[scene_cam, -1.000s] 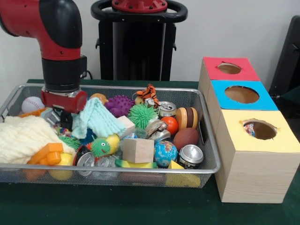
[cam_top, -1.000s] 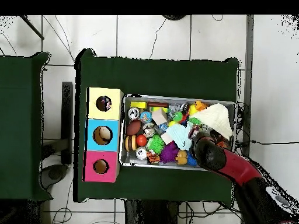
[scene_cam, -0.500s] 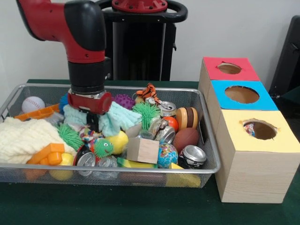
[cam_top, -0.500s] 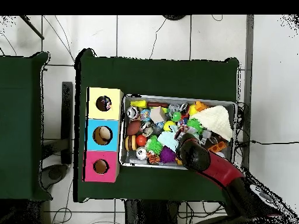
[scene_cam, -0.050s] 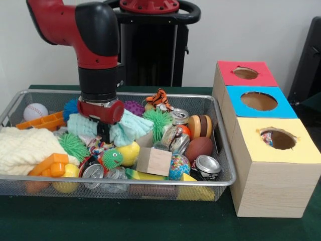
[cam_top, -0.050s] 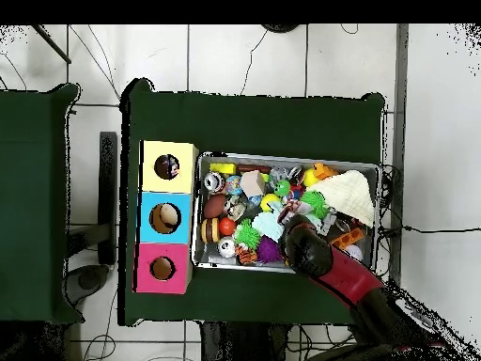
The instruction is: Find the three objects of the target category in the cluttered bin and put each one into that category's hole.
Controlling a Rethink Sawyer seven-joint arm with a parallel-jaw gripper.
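Mint knitted cloth lies bunched in the wire bin left of centre, directly under the gripper, which is buried in its folds; whether its fingers are spread or pinching I cannot tell. The three-holed box stands well to the right, so any carry runs rightward.

The wire bin is packed edge to edge with toys, leaving little bare floor. The three box holes stand unobstructed at right.

Red, blue and yellow box tops; mint-green cloth; orange-striped tiger toy.
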